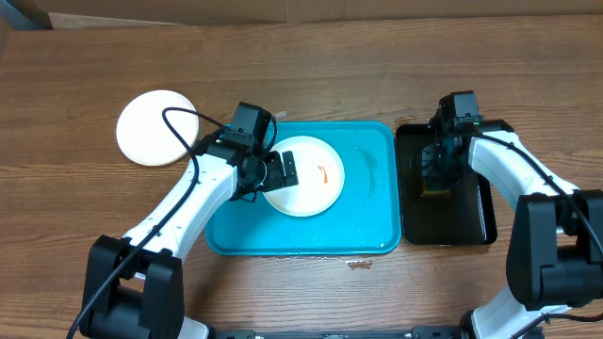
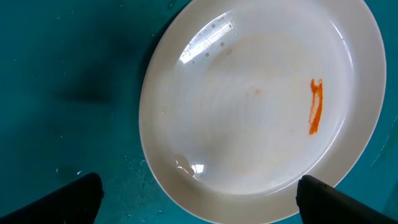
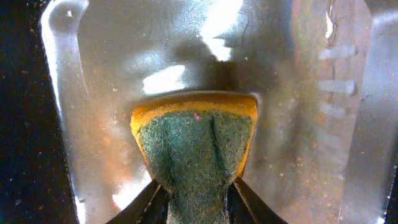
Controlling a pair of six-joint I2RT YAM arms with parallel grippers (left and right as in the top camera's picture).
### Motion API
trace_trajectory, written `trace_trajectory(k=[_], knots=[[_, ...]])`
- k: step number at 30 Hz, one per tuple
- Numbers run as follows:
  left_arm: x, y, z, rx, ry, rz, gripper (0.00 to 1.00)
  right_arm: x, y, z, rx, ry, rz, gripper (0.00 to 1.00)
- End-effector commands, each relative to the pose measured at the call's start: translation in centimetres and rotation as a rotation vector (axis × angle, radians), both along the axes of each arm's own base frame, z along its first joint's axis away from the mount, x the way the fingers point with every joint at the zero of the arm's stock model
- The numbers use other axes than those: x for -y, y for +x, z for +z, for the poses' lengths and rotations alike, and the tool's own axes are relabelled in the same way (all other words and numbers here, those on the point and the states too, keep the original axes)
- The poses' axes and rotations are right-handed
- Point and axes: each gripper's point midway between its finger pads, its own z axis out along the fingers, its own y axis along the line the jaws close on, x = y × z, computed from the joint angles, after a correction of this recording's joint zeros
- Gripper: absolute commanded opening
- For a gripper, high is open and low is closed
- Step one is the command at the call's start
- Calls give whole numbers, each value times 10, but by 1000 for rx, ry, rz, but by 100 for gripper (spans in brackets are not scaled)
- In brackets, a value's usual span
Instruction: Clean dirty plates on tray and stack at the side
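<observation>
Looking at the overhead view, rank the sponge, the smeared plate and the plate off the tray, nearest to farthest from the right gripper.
1. The sponge, pinched in the right gripper, over the black tray.
2. The smeared plate, on the blue tray, toward the middle.
3. The plain white plate, on the table, far left.

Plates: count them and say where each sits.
2. One smeared plate lies in the blue tray; one white plate sits on the wooden table, left of the tray. More could be hidden underneath either.
</observation>
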Motion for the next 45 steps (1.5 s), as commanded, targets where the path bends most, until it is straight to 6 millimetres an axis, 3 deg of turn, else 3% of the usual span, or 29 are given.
trace_trajectory(k=[1,7,21,23,26,28,29,36,45], knots=[[2,6,8,28,-6,-11,100,2,-2,0,-4,-8,5,35],[2,6,8,27,-6,-11,100,2,-6,-1,-23,-8,5,44],[1,6,8,27,-6,-11,100,-1,-11,-10,-25,7,6,44],[2,6,8,27,-6,-11,100,0,-11,-10,-23,6,5,40],[1,6,8,27,-6,-11,100,0,-10,-10,-20,7,5,11],[1,5,8,27,-4,-11,100,-1,-9,-9,-15,7,5,4],[1,6,8,28,-2,-11,99,-1,-9,-9,-15,7,5,4],[3,2,5,18,1,-19,61,-1,-7,-9,-10,7,5,4],[-5,5,-4,39,79,-11,58,-1,-8,-9,-10,7,5,4]])
